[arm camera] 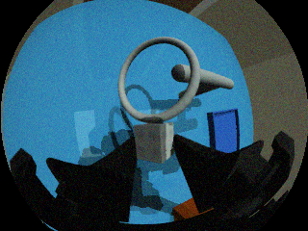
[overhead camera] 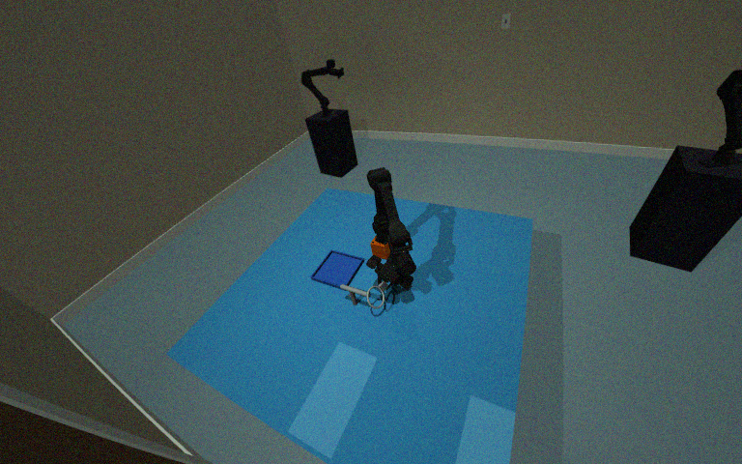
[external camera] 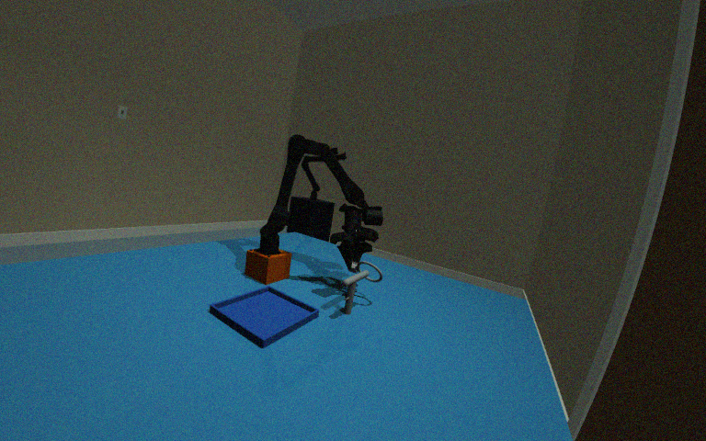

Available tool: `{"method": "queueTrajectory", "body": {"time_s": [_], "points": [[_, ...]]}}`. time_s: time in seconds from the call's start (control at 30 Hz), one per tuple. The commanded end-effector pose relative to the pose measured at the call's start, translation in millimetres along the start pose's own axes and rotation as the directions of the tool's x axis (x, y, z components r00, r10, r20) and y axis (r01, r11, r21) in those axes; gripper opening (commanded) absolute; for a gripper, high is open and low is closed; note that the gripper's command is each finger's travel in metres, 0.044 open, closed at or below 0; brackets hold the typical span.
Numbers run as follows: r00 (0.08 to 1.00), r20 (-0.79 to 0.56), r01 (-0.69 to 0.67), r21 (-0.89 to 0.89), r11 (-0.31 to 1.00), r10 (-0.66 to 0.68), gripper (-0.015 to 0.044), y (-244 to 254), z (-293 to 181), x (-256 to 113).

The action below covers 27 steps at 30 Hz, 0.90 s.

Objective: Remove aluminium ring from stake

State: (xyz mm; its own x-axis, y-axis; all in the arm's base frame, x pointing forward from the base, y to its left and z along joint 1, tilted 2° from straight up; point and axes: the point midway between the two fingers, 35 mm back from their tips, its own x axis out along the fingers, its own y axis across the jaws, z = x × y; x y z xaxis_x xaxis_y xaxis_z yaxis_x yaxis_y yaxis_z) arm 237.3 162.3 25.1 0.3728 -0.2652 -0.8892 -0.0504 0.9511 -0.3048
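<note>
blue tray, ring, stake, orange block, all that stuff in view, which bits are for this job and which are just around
For the job:
- ring, its tab in the jaws
- steel stake
- blue tray

Just around:
- black pedestals
- wall plate

The pale grey, round ring (overhead camera: 367,297) (external camera: 381,272) (arm camera: 122,82) is raised off the blue surface and tipped up on edge, its small blocky tab (arm camera: 153,141) held in the gripper (overhead camera: 383,281) (external camera: 354,265) (arm camera: 154,141). It is clear of the stake's foot, beside one end of the cross-bar (overhead camera: 353,290) (external camera: 357,277) (arm camera: 217,80); whether that end enters it is unclear. The grey stake (overhead camera: 354,299) (external camera: 349,299) stands upright near the square, low-walled blue tray (overhead camera: 338,268) (external camera: 264,314) (arm camera: 224,130), which lies flat and empty.
</note>
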Motion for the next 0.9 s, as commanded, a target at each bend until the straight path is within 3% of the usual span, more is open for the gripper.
{"method": "queueTrajectory", "body": {"time_s": [0.0,0.87], "points": [[1.0,0.01,0.0,0.007,1.0,0.0,0.0,0.9,3.3,-1.9],[1.0,0.01,0.0,0.007,1.0,0.0,0.0,-9.1,18.6,-34.6]]}}
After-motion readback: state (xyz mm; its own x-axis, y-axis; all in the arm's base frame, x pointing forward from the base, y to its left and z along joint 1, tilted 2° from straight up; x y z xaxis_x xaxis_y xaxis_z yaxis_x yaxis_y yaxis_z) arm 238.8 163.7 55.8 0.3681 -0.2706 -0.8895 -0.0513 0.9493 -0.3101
